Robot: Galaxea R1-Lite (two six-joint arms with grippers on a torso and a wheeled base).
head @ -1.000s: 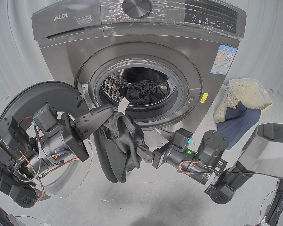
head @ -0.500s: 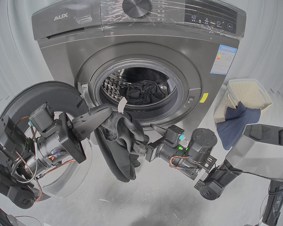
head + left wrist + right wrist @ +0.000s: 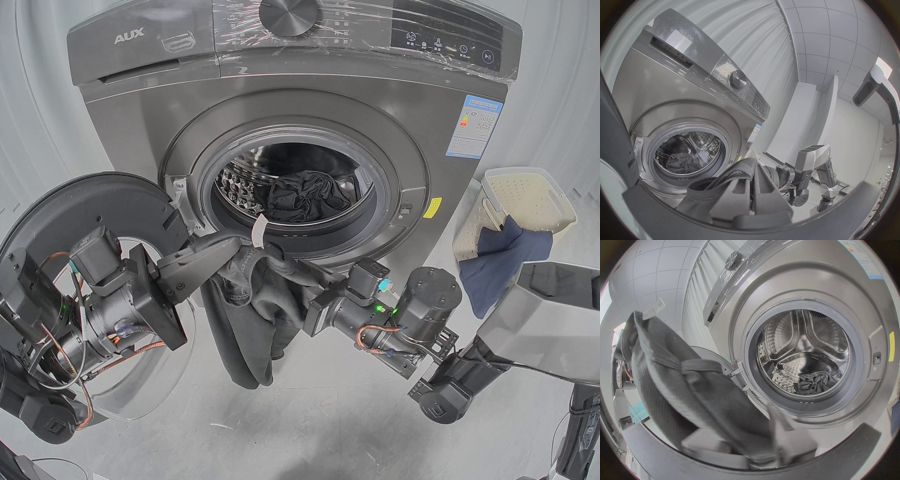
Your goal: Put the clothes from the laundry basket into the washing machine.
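Note:
A dark grey garment (image 3: 250, 312) with a white tag (image 3: 259, 224) hangs in front of the washing machine (image 3: 375, 112), just below its open drum (image 3: 247, 178). My left gripper (image 3: 234, 242) is shut on the garment's upper edge (image 3: 703, 193). From the right, my right gripper (image 3: 297, 275) sits in the cloth's folds with its jaws apart; the garment (image 3: 687, 387) lies across and between its fingers (image 3: 784, 433). A black garment (image 3: 303, 197) lies inside the drum. A blue cloth (image 3: 503, 256) hangs over the cream laundry basket (image 3: 531, 181) at the right.
The round machine door (image 3: 94, 206) stands swung open at the left, close behind my left arm. The basket leans against the machine's right side. Bare grey floor (image 3: 325, 425) lies below the hanging garment.
My right gripper has moved to the left, deeper into the garment and closer to the drum opening, bunching the cloth. The left gripper has held its grip nearly in place.

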